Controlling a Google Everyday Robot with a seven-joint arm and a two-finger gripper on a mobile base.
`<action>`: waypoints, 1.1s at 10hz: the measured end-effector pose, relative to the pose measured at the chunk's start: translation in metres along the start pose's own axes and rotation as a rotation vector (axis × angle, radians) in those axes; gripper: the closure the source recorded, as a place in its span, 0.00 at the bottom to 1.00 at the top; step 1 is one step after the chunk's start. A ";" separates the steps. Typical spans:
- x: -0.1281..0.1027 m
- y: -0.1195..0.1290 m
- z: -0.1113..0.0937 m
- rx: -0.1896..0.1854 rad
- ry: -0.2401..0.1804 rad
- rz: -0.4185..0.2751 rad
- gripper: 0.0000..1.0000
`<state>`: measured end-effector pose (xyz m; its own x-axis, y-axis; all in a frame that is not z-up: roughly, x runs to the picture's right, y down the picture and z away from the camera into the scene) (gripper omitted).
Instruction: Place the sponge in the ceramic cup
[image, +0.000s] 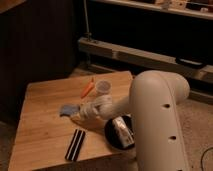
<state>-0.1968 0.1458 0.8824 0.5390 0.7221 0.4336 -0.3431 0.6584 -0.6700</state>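
The sponge (68, 109), a small flat blue-grey pad, lies on the wooden table (42, 130) left of centre. The ceramic cup (103, 87), pale and handleless, stands upright near the table's far edge, to the right of the sponge. My white arm reaches in from the right, and the gripper (80, 114) sits low over the table just right of the sponge, touching or nearly touching it. The gripper's end blends with a pale patch beneath it.
An orange carrot-like object (87, 88) lies just left of the cup. A black ridged bar (75, 144) lies near the table's front edge. A round black dish (111, 134) holding a white carton (123, 131) sits at the front right, partly behind my arm.
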 end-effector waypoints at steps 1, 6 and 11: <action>0.000 0.000 0.000 -0.001 0.000 0.000 1.00; -0.032 -0.009 -0.020 0.000 -0.047 0.022 1.00; -0.106 -0.043 -0.073 0.033 -0.088 0.056 1.00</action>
<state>-0.1831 0.0250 0.8217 0.4488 0.7730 0.4484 -0.3970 0.6220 -0.6749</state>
